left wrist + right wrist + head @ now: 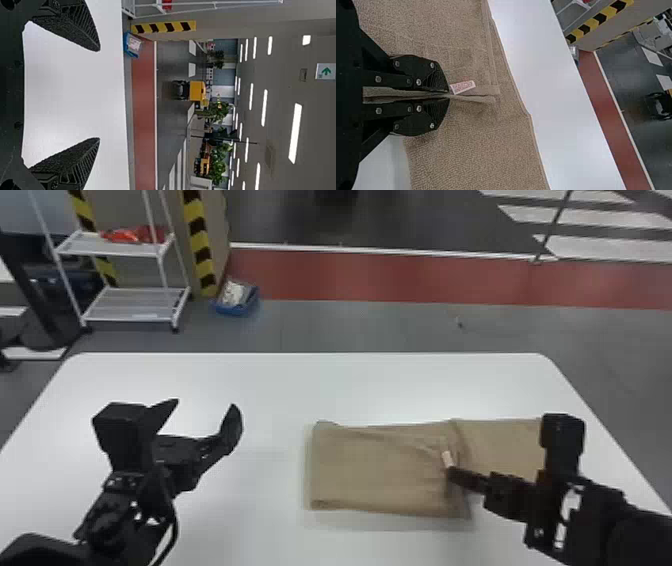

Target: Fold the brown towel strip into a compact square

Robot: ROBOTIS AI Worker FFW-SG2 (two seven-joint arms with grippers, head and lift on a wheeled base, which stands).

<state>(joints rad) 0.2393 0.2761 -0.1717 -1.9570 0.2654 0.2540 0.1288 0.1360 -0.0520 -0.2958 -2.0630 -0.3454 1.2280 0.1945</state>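
Brown towel strip, folded over on the desk, is probably light and limp, best held by the edge beside its tag, where the right pincer pinches it, the left pincer spread.

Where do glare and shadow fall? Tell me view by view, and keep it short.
Head view: soft glare on the white table, faint shadow along the near edge of the brown towel strip; left wrist view: bright white ceiling lights; right wrist view: a dark line between the layers pinched in the right gripper.
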